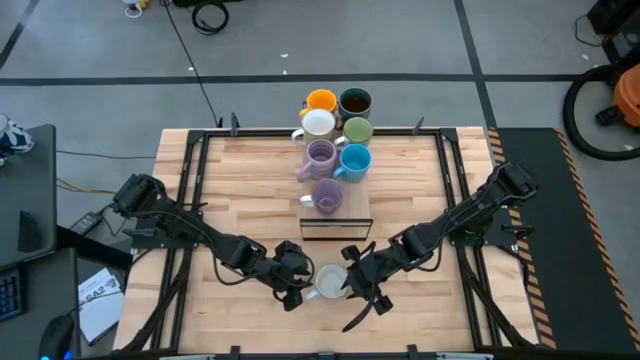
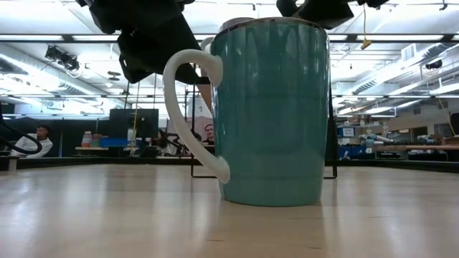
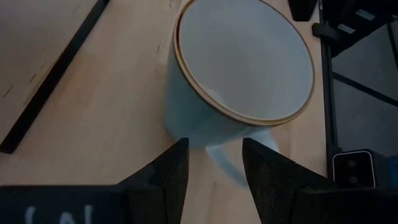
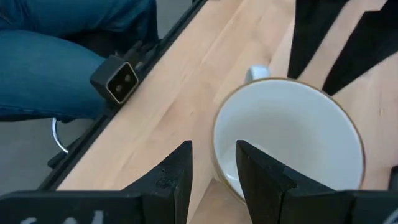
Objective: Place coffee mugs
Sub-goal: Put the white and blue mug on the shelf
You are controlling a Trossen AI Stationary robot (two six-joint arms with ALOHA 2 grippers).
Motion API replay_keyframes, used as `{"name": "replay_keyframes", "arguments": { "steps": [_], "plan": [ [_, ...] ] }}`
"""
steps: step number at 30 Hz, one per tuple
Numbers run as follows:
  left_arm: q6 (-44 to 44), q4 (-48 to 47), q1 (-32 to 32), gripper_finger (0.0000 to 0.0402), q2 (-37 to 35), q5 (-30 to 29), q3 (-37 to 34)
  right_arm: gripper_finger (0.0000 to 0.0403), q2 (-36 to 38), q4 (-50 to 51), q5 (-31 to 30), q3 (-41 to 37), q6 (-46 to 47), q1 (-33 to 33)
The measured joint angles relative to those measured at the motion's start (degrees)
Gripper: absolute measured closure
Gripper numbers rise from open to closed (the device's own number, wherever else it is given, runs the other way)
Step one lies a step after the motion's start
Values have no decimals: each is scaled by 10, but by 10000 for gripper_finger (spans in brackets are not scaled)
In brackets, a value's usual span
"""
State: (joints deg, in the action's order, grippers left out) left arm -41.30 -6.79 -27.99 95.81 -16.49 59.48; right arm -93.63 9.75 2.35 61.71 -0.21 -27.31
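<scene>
The ribbed teal mug (image 1: pixel 328 283) stands upright on its base near the table's front edge, its white handle (image 2: pixel 188 107) pointing to the table's left. My left gripper (image 1: pixel 298 282) is open at the mug's left, with its fingers behind the handle (image 3: pixel 227 163). My right gripper (image 1: pixel 352 282) is open at the mug's right, over the rim (image 4: pixel 217 158), with one finger above the mug's inside and one outside. The other mugs stand at the far middle: orange (image 1: pixel 320 100), dark teal (image 1: pixel 355 101), pale (image 1: pixel 318 122), green (image 1: pixel 357 129), bright blue (image 1: pixel 355 160) and two lilac (image 1: pixel 320 154). My left gripper has its two fingers behind the mug's handle (image 3: pixel 227 163), coming down at a slant from the table's left. I cannot tell whether the fingers touch it. My right gripper stands across the mug's right rim (image 4: pixel 217 158) from above. I cannot tell whether it touches it.
A low black frame (image 1: pixel 337 227) stands between the teal mug and the group of mugs, with the nearer lilac mug (image 1: pixel 327 195) just behind it. A person's blue-clad legs (image 4: pixel 62 56) show beyond the table's front edge. Bare wood lies to the left and right.
</scene>
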Motion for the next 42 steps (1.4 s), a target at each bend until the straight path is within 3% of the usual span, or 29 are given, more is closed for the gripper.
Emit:
{"name": "replay_keyframes", "arguments": {
  "steps": [7,20,27,42],
  "plan": [
    [0,0,0,244,0,0,0,274,0,12,-42,-15,0,0],
    [1,3,0,244,0,0,0,274,1,-5,-62,-30,-15,0],
    [1,24,0,244,0,1,0,274,0,-42,-53,-31,-19,0],
    [0,62,6,244,17,-18,1,274,0,20,-25,-12,-33,-1]
  ]
}}
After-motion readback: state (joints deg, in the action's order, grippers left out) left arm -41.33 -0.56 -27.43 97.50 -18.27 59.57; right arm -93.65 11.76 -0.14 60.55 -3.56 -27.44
